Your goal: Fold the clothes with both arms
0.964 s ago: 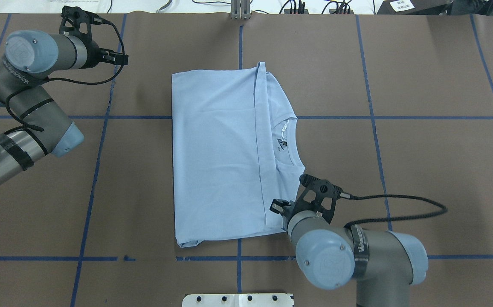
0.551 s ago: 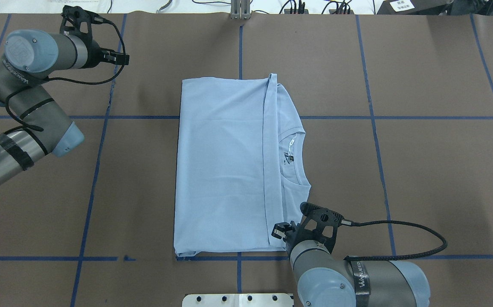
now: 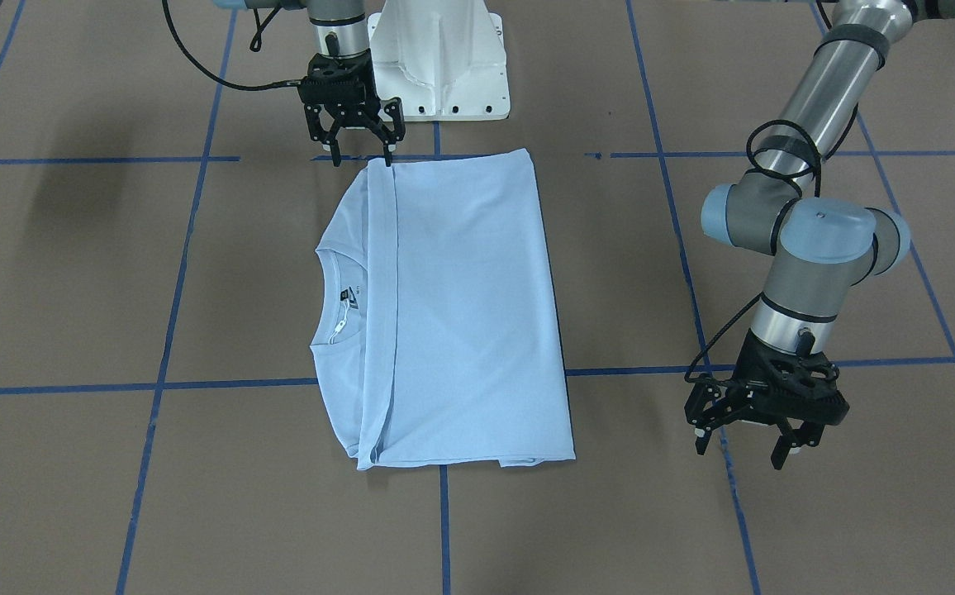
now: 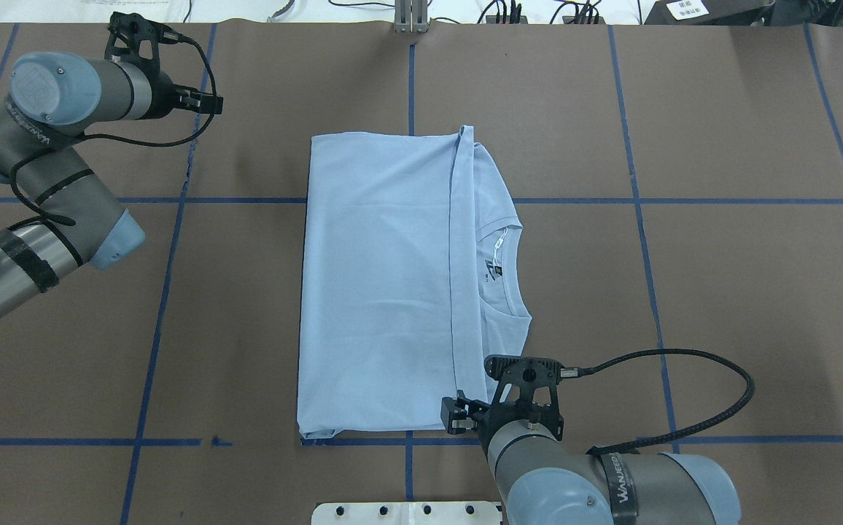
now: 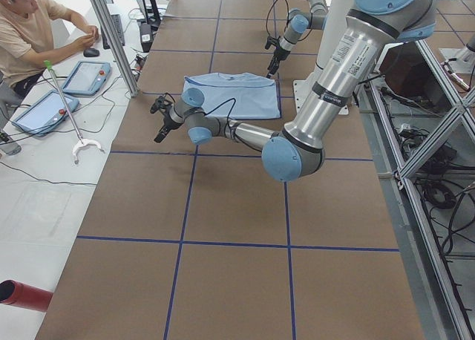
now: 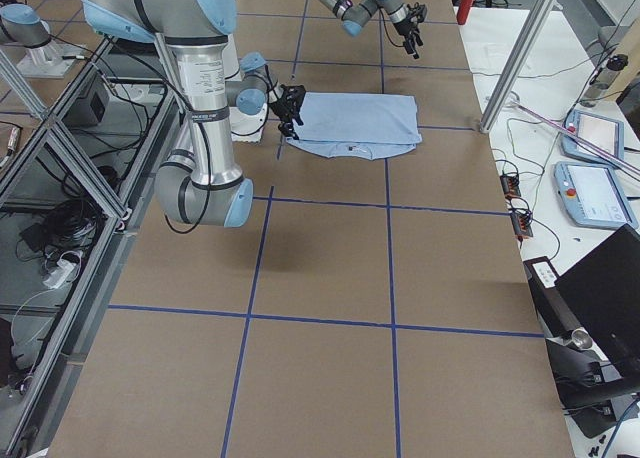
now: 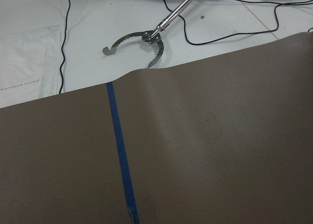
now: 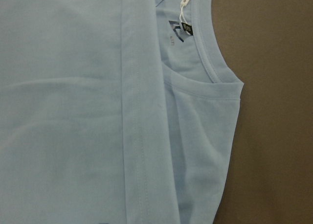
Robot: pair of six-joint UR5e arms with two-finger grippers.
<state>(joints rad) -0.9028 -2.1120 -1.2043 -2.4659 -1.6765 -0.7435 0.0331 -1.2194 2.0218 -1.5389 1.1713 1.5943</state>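
Flat at the middle of the brown table (image 4: 720, 255), among blue tape lines (image 4: 162, 292): the light blue T-shirt (image 4: 378, 292), folded to a tall rectangle. One long panel laid over most of the body, leaving bare only a strip on the collar side. Dark neck label (image 4: 494, 270) inside the collar, a small white tag beside it; lettering too small to read. Chest mostly covered by the folded panel.

Right gripper (image 3: 358, 155) at the shirt's corner nearest the white pedestal (image 3: 440, 58), pointing down, jaws spread apart and holding nothing. One fingertip (image 3: 387, 153) right at the cloth's edge; touching or just above, impossible to tell. Plainly visible from overhead beyond its own wrist. Fingers out of frame in the right wrist view, filled instead by collar, label and fold seam.

Left gripper (image 3: 740, 450) well apart from the shirt, hanging over bare table, jaws likewise parted wide and empty. Fingers unseen in the left wrist view: only table cover, one tape line and, past the table's edge, white floor with cables and a metal reach tool (image 7: 146, 35), its handle cut off by the frame.

A person (image 5: 33, 28) seated off the table's far side in the left side view, partly cropped.
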